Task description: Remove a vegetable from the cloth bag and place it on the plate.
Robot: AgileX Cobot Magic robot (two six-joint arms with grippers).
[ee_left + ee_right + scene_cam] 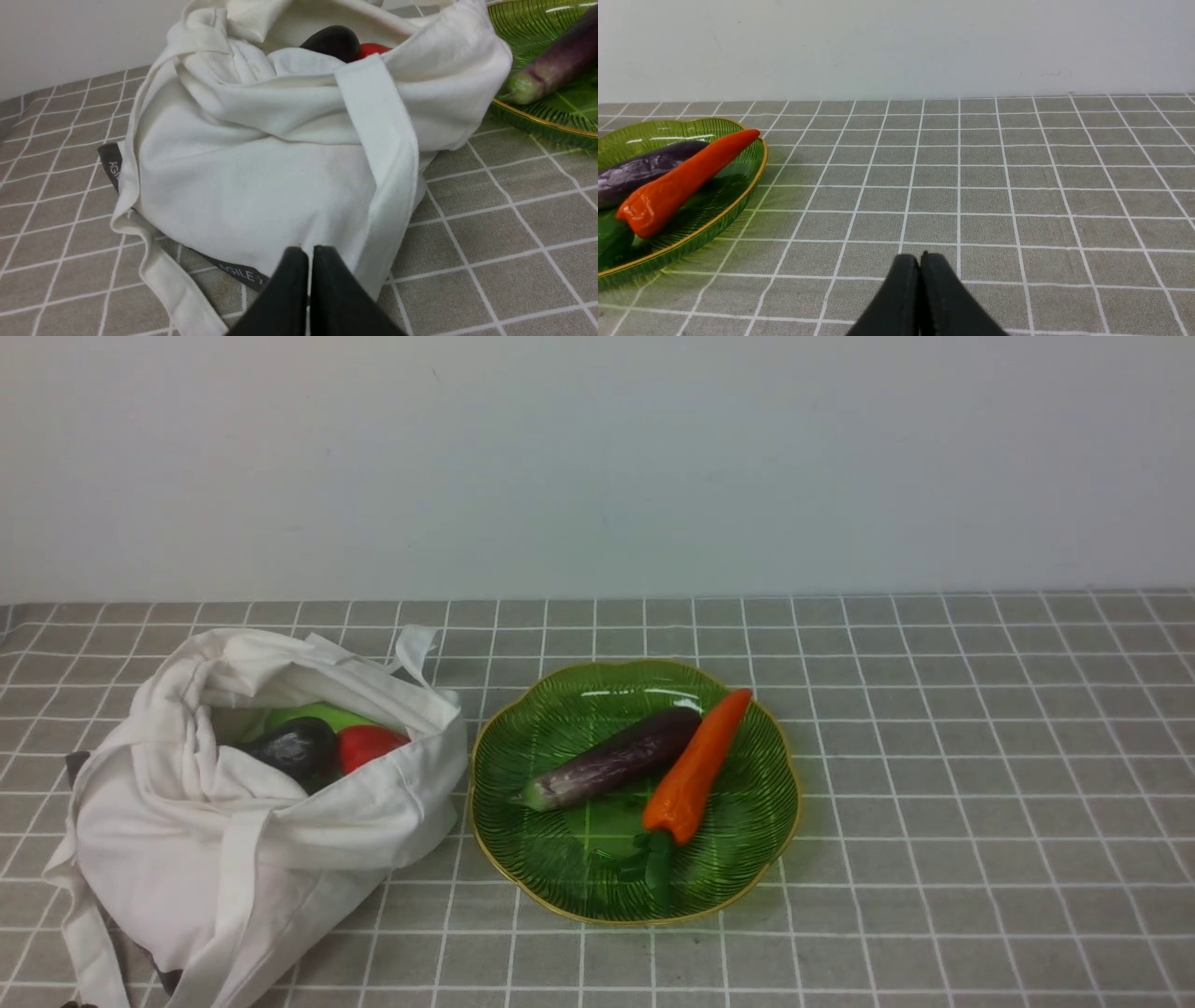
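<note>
The orange vegetable [696,767] lies on the green plate [747,859], next to a purple eggplant [611,761]. It also shows in the right wrist view [684,182] on the plate [738,196]. The white cloth bag [233,840] slumps open to the left of the plate, with a dark eggplant [294,749], a red vegetable [369,745] and something green [317,714] inside. My left gripper [310,252] is shut and empty, close to the bag's side [252,186]. My right gripper [920,257] is shut and empty over the tablecloth, right of the plate. Neither gripper shows in the front view.
The grey checked tablecloth [980,784] runs to a white wall [597,457] at the back. A long white strap [383,154] hangs down the bag's front. A grey label [238,273] pokes out under the bag.
</note>
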